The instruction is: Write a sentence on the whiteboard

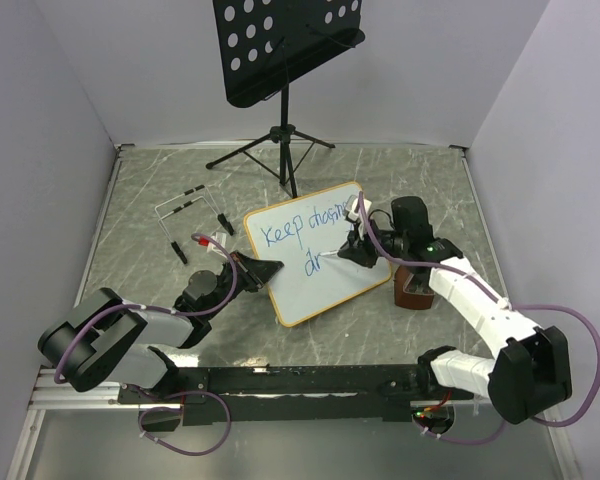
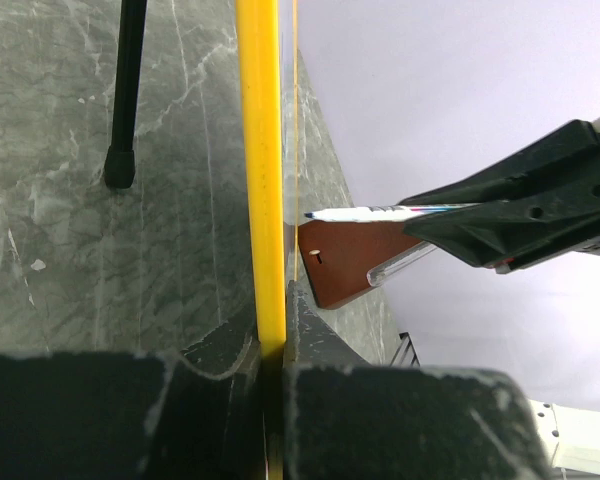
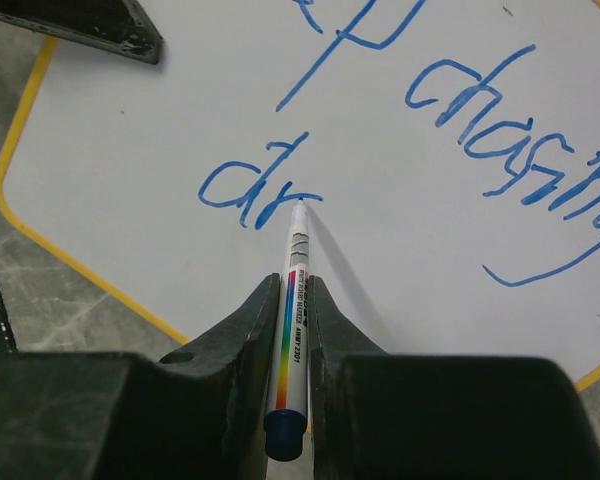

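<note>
The whiteboard (image 1: 325,275) lies tilted on the table, with a thin orange-yellow frame (image 2: 263,180). Blue lettering on it, the sentence (image 3: 480,130), reads "Keep chasing" with "dr" (image 3: 245,190) below. My left gripper (image 1: 263,268) is shut on the board's left frame edge, seen edge-on in the left wrist view between the jaws (image 2: 273,335). My right gripper (image 3: 295,285) is shut on a white marker (image 3: 292,330) with a rainbow stripe. The marker's tip touches the board just right of the "r". From the left wrist view the marker (image 2: 380,212) points left out of the right gripper (image 2: 520,215).
A black perforated music stand (image 1: 285,50) on a tripod (image 1: 280,150) stands at the back. A brown box (image 1: 415,287) sits right of the board under the right arm. A wire rack (image 1: 185,207) lies left of the board.
</note>
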Controlling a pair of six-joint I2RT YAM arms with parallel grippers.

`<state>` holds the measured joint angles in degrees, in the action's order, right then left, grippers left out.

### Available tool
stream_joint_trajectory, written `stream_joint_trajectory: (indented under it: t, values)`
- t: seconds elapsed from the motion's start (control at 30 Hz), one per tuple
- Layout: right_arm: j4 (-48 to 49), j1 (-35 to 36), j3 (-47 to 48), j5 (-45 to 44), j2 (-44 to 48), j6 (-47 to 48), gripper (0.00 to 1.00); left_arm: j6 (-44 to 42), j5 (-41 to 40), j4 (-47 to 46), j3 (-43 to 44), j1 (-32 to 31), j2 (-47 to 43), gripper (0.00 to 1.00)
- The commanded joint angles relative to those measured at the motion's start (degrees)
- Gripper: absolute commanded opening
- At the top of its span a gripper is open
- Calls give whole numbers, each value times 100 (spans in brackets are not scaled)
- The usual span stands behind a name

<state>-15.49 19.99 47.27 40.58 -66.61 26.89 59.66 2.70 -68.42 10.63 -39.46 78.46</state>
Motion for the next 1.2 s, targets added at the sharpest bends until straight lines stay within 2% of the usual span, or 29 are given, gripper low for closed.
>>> stream_joint_trajectory:
  t: [0.0, 1.17]
  values:
    - [-42, -74, 99, 319, 263, 123, 0, -244, 117, -505, 97, -44, -190, 1]
    - [-148, -206, 99, 258, -309, 61, 0, -218, 134, -637, 53, -35, -129, 1]
